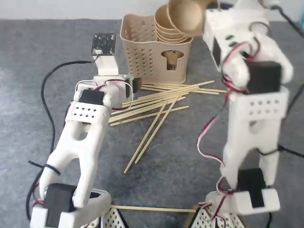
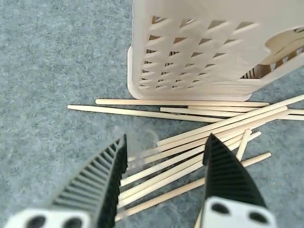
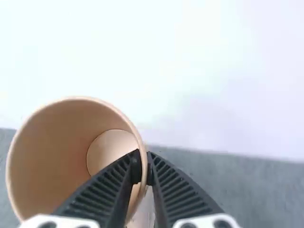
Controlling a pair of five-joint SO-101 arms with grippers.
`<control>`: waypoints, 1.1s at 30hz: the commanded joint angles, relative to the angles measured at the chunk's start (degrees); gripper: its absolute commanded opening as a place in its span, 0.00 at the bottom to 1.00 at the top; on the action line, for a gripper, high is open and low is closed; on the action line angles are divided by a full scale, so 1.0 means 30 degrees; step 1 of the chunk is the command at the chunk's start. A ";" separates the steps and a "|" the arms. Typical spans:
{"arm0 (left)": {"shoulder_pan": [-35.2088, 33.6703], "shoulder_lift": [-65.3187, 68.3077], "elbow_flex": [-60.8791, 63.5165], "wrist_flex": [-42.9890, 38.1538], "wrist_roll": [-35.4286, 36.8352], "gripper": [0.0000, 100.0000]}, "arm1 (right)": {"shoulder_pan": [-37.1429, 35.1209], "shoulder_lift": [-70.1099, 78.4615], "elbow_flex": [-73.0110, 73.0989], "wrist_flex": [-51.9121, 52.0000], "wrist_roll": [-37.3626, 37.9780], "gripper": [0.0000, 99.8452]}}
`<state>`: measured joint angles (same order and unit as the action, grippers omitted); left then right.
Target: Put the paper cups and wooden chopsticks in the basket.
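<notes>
Right fingers (image 3: 175,190) pinch the rim of a cup (image 3: 57,156), holding it tilted above the basket (image 1: 142,52), where more cups (image 1: 164,23) sit stacked. Left fingers (image 2: 102,185) are spread apart over the chopsticks (image 2: 180,102), which lie fanned on the table (image 1: 180,161) just beside the basket.

Lab setup, grey felt mat (image 1: 28,57), white wall (image 3: 213,57)

i count one basket (image 1: 152,59). in it sits one nested stack of cups (image 1: 165,27), four rims as far as i can tell, plus a single cup (image 1: 186,16) held above. the piled chopsticks (image 1: 161,102) overlap too much to count exactly, roughly a dozen. one lone chopstick (image 1: 154,208) lies apart.
</notes>
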<state>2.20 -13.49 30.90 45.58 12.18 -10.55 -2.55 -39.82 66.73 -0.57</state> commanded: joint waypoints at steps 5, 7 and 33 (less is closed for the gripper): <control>-0.0059 -0.0967 -0.0161 -0.0527 -0.0059 0.24 | -0.0308 0.3092 -0.0762 -0.4527 0.1172 0.01; -0.0117 -0.0967 -0.0161 -0.0557 -0.0059 0.24 | -0.0337 0.3531 -0.0791 -0.4381 0.1143 0.01; -0.0059 -0.0821 -0.0015 -0.1026 -0.0088 0.24 | -0.0513 0.5641 -0.1905 -0.3883 -0.0498 0.26</control>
<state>2.20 -13.49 31.34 43.91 12.09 -11.69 15.30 -40.79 55.56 -0.66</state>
